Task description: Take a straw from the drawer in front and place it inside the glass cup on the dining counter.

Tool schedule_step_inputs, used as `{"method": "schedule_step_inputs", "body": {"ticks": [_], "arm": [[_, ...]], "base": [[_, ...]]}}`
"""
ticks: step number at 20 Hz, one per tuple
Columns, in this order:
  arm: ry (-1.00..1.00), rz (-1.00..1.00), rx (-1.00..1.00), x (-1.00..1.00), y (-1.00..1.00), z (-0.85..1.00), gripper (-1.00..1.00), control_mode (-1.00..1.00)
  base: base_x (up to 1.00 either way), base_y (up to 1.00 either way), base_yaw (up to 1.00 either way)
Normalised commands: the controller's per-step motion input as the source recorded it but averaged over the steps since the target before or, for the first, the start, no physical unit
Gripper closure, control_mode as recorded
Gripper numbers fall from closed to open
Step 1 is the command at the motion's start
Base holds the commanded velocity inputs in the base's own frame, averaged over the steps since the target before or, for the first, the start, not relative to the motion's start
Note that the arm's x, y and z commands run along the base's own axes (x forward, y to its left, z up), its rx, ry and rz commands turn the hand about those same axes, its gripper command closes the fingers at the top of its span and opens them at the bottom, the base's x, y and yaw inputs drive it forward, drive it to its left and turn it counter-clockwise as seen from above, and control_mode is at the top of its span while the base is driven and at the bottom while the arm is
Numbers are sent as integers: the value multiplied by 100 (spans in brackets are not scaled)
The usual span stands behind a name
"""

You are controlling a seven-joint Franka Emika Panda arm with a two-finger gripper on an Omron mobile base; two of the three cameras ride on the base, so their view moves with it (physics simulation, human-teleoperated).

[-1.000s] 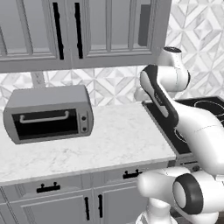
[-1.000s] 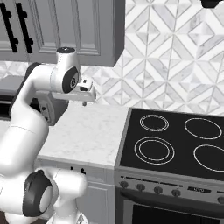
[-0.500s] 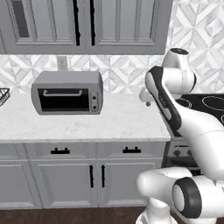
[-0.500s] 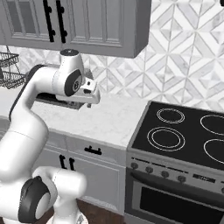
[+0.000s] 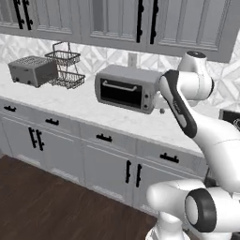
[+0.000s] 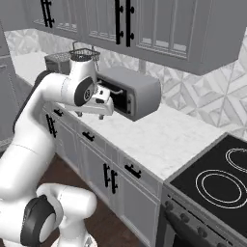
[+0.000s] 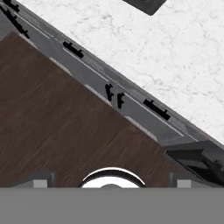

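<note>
Wire basket [image 5: 65, 70] beside toaster [image 5: 32, 70], toaster oven [image 5: 126, 89] shut; hand [image 6: 101, 101] state unclear

Arm [image 5: 187, 112]: big and white with dark joints. It rises from the lower right and bends up in front of the wall.
Desk [image 5: 93, 110]: a long white top with faint grey veins. It runs along the wall.
Toaster oven [image 5: 126, 89]: a grey box with a dark window. It sits on the desk, just beside the arm.
Toaster [image 5: 33, 71]: small and grey. It sits on the desk at the far left.
Wire basket rack [image 5: 65, 65]: black, with two levels. It stands between the toaster and the toaster oven.
Drawers [image 5: 105, 138]: grey with black handles, all closed, under the desk.
Lower doors [image 5: 110, 174]: grey, closed.
Upper cabinets [image 5: 140, 21]: grey with black handles.
Floor [image 5: 51, 206]: dark brown wood.
</note>
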Motion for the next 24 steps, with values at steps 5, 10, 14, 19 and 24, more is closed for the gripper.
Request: {"method": "schedule_step_inputs", "body": {"ticks": [5,10,14,19,24], "arm": [[0,0,0,0,0,0,-100,100],[0,0,0,0,0,0,-100,100],[0,0,0,0,0,0,-100,100],[0,0,0,0,0,0,-100,100],[0,3,0,0,-20,0,-100,-100]], "base": [[-9,-92,61],[-23,-100,47],[-31,-82,39],[-20,-83,24],[0,-42,6]]}}
